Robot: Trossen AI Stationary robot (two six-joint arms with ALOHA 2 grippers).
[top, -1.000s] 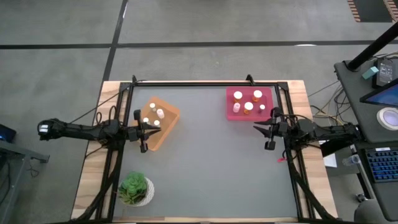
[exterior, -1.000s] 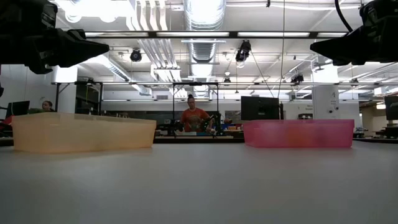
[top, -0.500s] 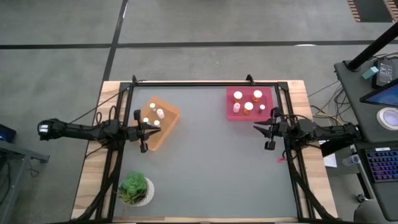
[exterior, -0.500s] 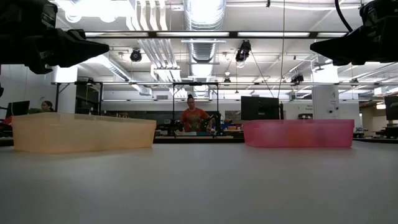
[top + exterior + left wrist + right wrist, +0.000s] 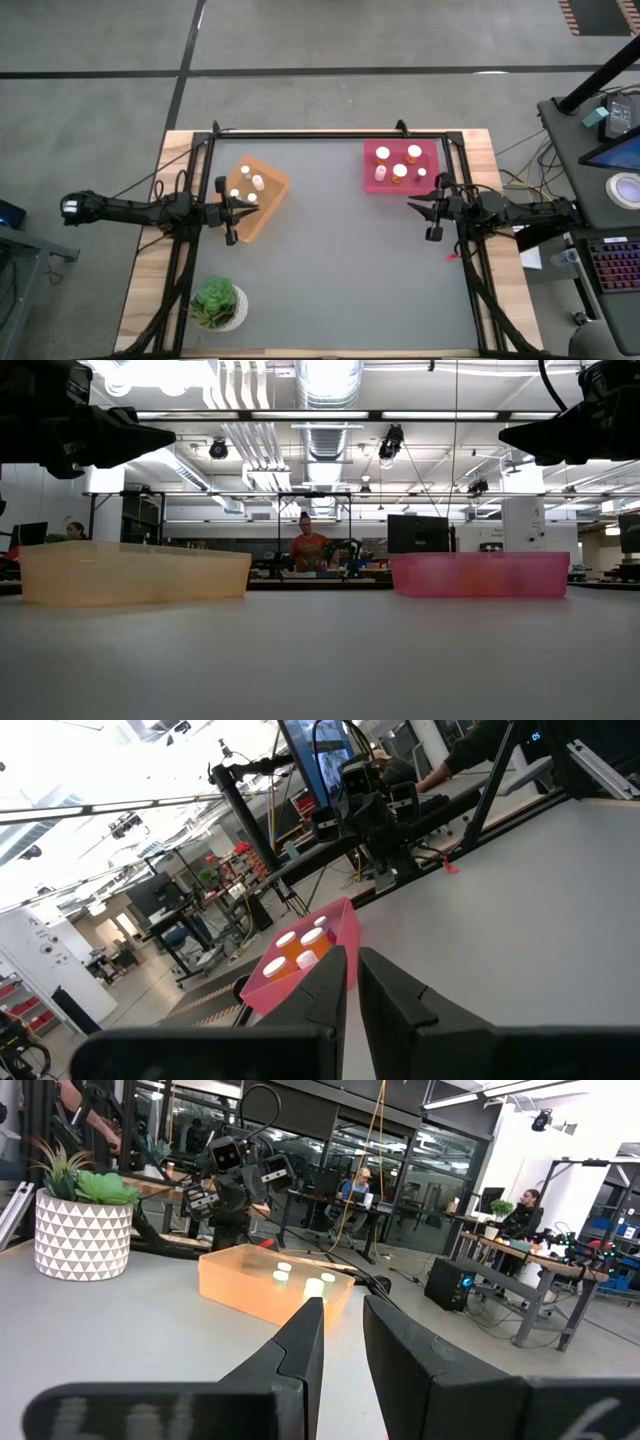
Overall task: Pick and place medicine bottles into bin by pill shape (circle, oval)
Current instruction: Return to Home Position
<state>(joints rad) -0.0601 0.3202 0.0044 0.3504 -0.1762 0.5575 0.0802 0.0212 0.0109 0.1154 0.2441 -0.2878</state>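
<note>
Since all medicine bottles [image 5: 399,171] sit in the orange bin [image 5: 256,197] or pink bin [image 5: 400,166], and left gripper [image 5: 231,206] and right gripper [image 5: 432,211] hover narrowly parted, empty, risk: a missorted bottle goes unnoticed.

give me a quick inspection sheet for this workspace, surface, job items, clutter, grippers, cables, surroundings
surface: grey table top in a black frame on a wooden base; no loose bottles lie on it.
job's things: orange bin at far left holds about four white-capped bottles; pink bin at far right holds about six bottles, some orange-bodied.
clutter: potted plant at the near left corner.
grippers: left gripper above the orange bin's near-left edge, fingers nearly shut, empty; right gripper just near of the pink bin, fingers nearly shut, empty.
cables: bundles run along both arms and off the table's right side.
surroundings: desk with keyboard and screens at right; people at benches in the room behind.
</note>
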